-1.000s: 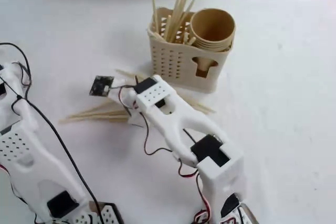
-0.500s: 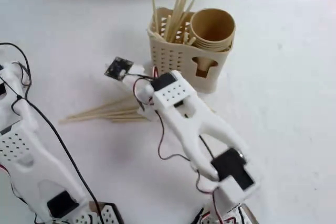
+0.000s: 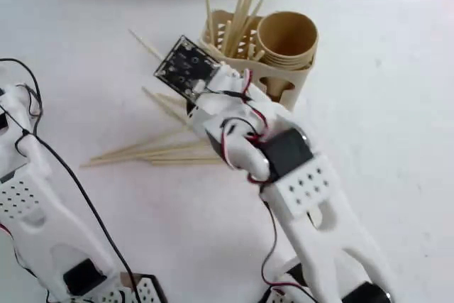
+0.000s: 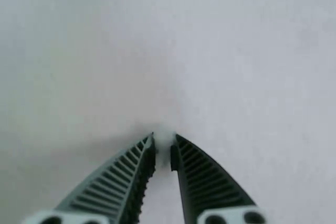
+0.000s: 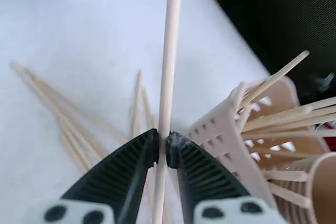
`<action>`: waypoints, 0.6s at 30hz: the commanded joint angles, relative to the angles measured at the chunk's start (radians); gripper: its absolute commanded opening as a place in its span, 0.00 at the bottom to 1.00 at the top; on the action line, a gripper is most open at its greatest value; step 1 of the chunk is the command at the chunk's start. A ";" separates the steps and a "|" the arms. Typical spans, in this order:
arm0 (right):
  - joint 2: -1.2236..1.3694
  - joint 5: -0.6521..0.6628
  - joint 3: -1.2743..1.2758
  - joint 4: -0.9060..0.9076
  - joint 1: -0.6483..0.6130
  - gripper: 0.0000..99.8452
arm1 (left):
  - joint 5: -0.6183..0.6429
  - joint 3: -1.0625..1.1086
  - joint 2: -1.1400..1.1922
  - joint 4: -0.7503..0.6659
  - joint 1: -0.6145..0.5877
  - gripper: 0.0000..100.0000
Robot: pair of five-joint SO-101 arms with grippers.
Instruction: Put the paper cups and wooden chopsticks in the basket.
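- Upper centre: the basket (image 3: pixel 245 94) holds the paper cups (image 3: pixel 287 37) and several chopsticks (image 3: pixel 234 23).
- The right hand (image 5: pixel 163 150) grips one chopstick (image 5: pixel 170 51) beside the basket (not yet in).
- Centre-left, loose chopsticks (image 3: pixel 142 152) lie on the table (image 3: pixel 397 104); the left hand (image 4: pixel 163 148) is closed, empty.

The surface (image 3: pixel 383 104) to the right of the basket (image 3: pixel 301 79) is wide and bare, and so is its far left part beyond the loose chopsticks (image 3: pixel 142 152). The mouth of the basket is crowded: upright chopsticks (image 3: pixel 230 23) fill its left part and the paper cups (image 3: pixel 287 37) fill its right part. The right arm (image 3: pixel 305 189) lies across the middle and blocks the way from the loose chopsticks to the basket's front. The chopstick (image 5: pixel 170 51) clamped in the right pincer (image 5: pixel 163 140) sticks out just beside the basket's wall. The left arm (image 3: pixel 35 211) occupies the near left corner. Ahead of the left pincer (image 4: pixel 164 140) the surface is bare.
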 commanded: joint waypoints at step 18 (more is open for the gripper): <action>-0.274 -0.442 -0.035 -0.475 0.300 0.02 | -0.008 0.021 0.091 -0.026 -0.022 0.08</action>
